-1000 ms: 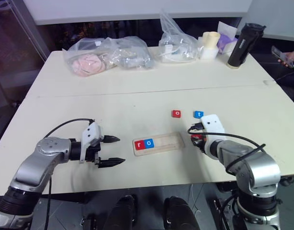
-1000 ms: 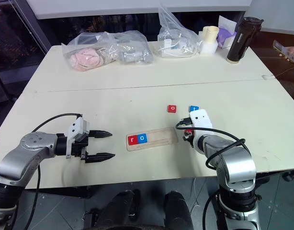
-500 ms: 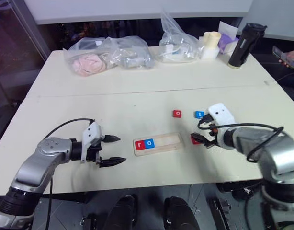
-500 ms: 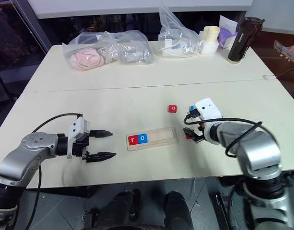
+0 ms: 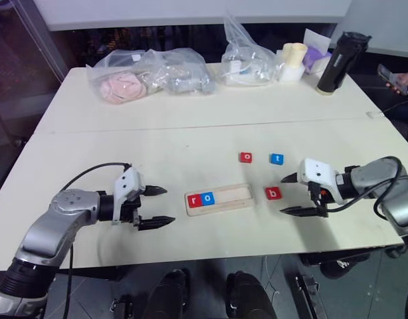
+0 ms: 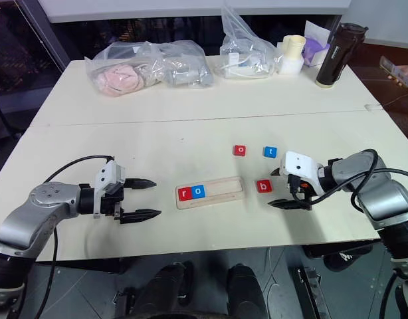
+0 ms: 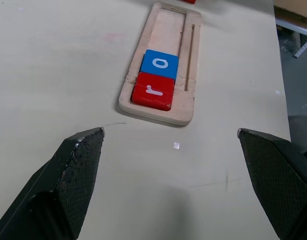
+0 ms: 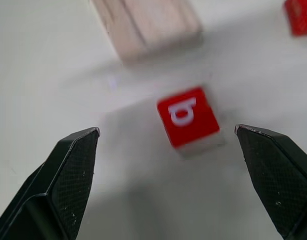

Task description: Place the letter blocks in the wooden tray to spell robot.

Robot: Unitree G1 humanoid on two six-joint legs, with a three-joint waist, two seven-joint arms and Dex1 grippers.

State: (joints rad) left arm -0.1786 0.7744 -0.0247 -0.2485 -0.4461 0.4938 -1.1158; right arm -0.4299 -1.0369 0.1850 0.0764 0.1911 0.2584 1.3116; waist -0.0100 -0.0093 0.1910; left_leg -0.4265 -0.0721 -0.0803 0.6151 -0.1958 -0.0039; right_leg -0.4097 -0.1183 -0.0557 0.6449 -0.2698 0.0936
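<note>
My right gripper [image 5: 289, 195] hangs with its fingers spread wide and empty, just right of the red b block [image 5: 273, 193], which lies flat on the table [image 5: 191, 126] between my fingertips and the wooden tray [image 5: 234, 191]. My left gripper [image 5: 161, 206] is likewise spread and holds nothing, pointing at the tray's left end from a short way off. In the tray, the red r block [image 5: 194, 199] and the blue o block [image 5: 207, 198] sit side by side, touching, at its left end. Beyond the tray, the red o block [image 5: 246, 157] and the blue t block [image 5: 277, 159] lie apart on the table.
</note>
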